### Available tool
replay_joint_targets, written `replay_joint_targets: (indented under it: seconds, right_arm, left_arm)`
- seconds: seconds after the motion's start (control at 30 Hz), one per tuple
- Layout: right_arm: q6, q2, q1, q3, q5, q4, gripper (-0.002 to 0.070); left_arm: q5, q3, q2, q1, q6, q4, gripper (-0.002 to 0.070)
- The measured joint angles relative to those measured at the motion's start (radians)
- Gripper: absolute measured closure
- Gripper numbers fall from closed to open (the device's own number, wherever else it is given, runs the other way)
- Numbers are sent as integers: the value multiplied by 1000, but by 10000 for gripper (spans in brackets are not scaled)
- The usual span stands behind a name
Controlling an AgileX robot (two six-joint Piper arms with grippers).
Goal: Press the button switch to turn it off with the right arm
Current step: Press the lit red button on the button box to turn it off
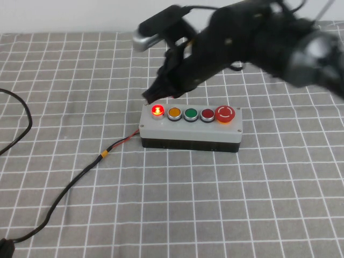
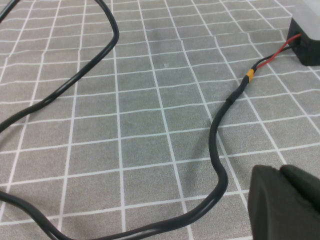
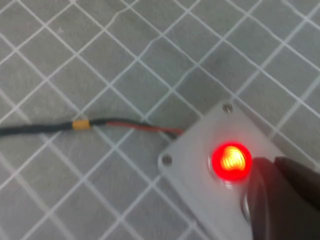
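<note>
Right gripper (image 1: 155,97), grip unreadable; lit button (image 1: 157,110) close at 4 o'clock in its view; left gripper (image 2: 282,200), likewise unreadable, parked beside cable (image 2: 216,150).

A table under a grey, white-gridded cloth (image 1: 242,204) fills the frame. A switch box (image 1: 189,130) lies on it just right of centre. Its black cable (image 1: 75,180) trails from the box's left end toward the lower left corner.

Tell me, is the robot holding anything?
Nothing, as far as shows. The right gripper is by the lit red button; the left gripper hangs above the black cable.
</note>
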Motion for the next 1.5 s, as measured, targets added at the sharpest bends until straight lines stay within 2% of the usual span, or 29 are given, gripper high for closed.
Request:
replay_joint_targets:
  seconds: [0.17,0.4,1.23,1.5]
  right_arm:
    - [32,133,1,-116,10,-27,692]
    - [35,208,1,-151,17,-33,692]
    - [62,237,1,-180,66,-61,692]
    - [84,242,1,-212,79,-83,692]
  left_arm:
    - [0,0,0,0,0,0,678]
    - [0,0,0,0,0,0,678]
    - [0,0,0,0,0,-2,678]
    - [0,0,0,0,0,-45,678]
